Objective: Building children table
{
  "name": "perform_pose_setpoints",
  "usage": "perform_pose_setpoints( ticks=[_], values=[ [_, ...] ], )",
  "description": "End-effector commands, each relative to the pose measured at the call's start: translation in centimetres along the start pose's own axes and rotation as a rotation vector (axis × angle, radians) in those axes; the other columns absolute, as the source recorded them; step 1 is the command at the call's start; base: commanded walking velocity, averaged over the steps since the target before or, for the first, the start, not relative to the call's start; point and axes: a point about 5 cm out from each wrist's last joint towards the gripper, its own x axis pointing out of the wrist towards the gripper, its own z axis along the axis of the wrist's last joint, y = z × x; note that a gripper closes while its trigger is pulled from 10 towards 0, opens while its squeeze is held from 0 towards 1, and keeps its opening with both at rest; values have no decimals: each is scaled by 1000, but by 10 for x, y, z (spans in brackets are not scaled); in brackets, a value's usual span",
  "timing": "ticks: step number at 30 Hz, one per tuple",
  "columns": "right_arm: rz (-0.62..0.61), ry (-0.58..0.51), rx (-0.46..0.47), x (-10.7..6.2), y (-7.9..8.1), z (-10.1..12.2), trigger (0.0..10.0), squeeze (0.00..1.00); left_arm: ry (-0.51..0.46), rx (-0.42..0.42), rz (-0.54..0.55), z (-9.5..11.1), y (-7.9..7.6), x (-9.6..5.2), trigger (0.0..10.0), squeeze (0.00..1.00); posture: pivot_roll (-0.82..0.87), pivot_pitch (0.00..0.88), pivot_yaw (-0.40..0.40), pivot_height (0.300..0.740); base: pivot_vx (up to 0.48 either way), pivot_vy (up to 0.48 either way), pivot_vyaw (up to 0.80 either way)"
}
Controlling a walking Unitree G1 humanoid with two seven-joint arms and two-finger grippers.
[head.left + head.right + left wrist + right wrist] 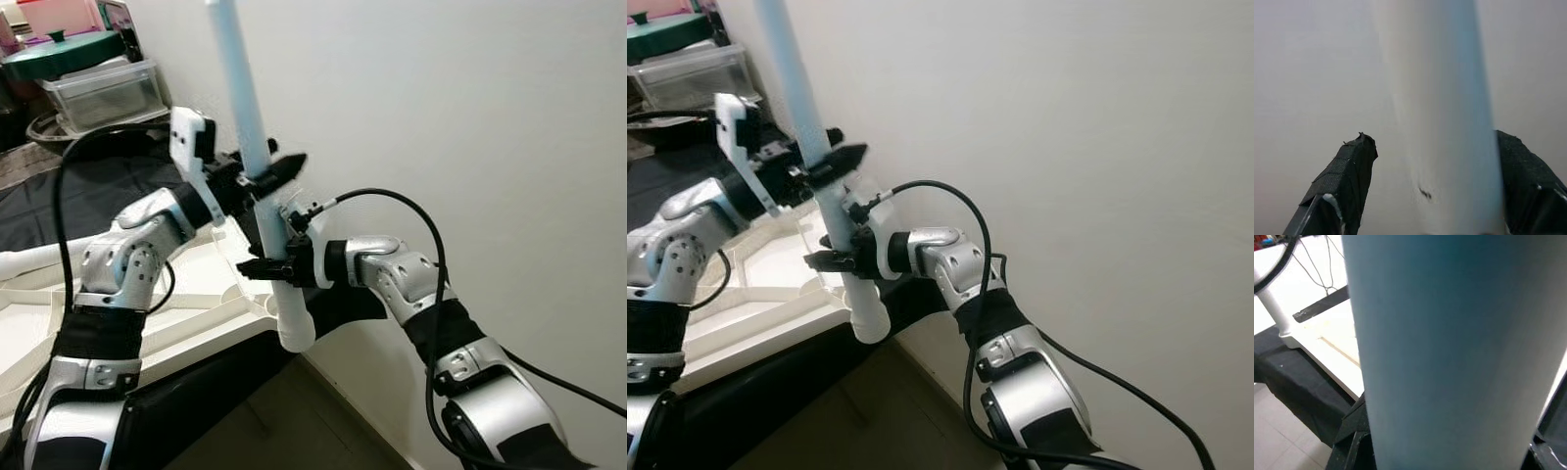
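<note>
One pale blue table leg [257,166], a long round tube, is held nearly upright at the near right corner of the upturned white tabletop [186,294], leaning a little toward the robot's left at its top, close in front of the plain white wall [470,127]. Its lower end hangs free in front of the tabletop's corner, just over the edge of the black cloth [196,387] that the tabletop lies on. Two grippers hold this one leg, one above the other. The left gripper [266,176] reaches in from the left and has the leg between its two black fingers about halfway up; in the left wrist view one finger [1528,186] lies against the tube while the other finger [1344,181] stands a little clear of it, so the grasp looks loose. The right gripper [274,266] comes in from the right and takes the leg lower down, just above its lower end, its fingers closed around the tube, which stands right before its camera in the right wrist view. A second white leg [29,259] lies near the far left edge of the tabletop. At the far left behind the tabletop stands one clear plastic storage box [103,93] with a dark green round lid [64,49] resting on top.
</note>
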Motion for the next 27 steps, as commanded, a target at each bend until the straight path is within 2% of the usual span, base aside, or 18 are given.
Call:
perform_pose_setpoints(
  ticks=[1,2,4,6,7,9,11,13,15,16,19,20,21,22,23,24,25,27],
  values=[
    [-25,-13,1,-4,-5,0,0,0,-62,29,84,17,12,-8,10000,0,-69,0,31,740,0,0,0],
    [-25,-13,1,-4,-5,0,0,0,-62,29,84,17,12,-8,10000,0,-69,0,31,740,0,0,0],
    [-68,-22,0,-9,-12,1,0,0,-137,36,176,31,21,-18,10000,0,-69,0,31,740,0,0,0],
    [-144,-77,-9,-16,-23,11,0,0,-217,40,259,44,28,-28,10000,0,-69,0,31,740,0,0,0],
    [-144,-77,-9,-16,-23,11,0,0,-217,40,259,44,28,-28,10000,0,-69,0,31,740,0,0,0],
    [-234,-160,-2,-23,-34,27,0,0,-276,34,309,51,28,-39,10000,0,-64,0,27,740,0,0,0],
    [-319,-253,35,-31,-44,42,0,0,-298,36,344,50,25,-49,10000,0,-64,0,27,740,0,0,0],
    [-336,-272,44,-33,-46,45,0,0,-301,37,352,50,24,-51,10000,0,-64,0,27,740,0,0,0],
    [-374,-381,57,-39,-48,60,0,0,-306,18,378,42,18,-59,10000,0,-62,0,23,740,0,0,0],
    [-374,-381,57,-39,-48,60,0,0,-306,18,378,42,18,-59,10000,0,-62,0,23,740,0,0,0],
    [-398,-522,92,-46,-49,76,0,0,-252,5,384,24,5,-69,10000,0,-60,0,19,740,0,0,0],
    [-395,-566,107,-46,-48,80,0,0,-208,-12,383,11,-2,-71,10000,835,-58,0,15,740,0,0,0],
    [-393,-592,115,-47,-47,81,0,0,-180,-25,382,2,-7,-72,10000,1000,-58,0,15,740,0,0,0],
    [-393,-592,115,-47,-47,81,0,0,-180,-25,382,2,-7,-72,10000,1000,-58,0,15,740,0,0,0],
    [-383,-639,116,-46,-43,84,0,0,-74,-10,333,-22,-25,-74,10000,1000,-58,0,13,740,0,0,0],
    [-383,-639,116,-46,-43,84,0,0,-74,-10,333,-22,-25,-74,10000,1000,-58,0,13,740,0,0,0],
    [-380,-652,113,-44,-42,84,0,0,-10,18,296,-33,-34,-74,10000,1000,-58,0,13,740,0,0,0],
    [-374,-665,112,-42,-40,83,0,0,51,39,274,-45,-42,-74,10000,1000,-55,0,16,740,0,0,0]
  ],
)
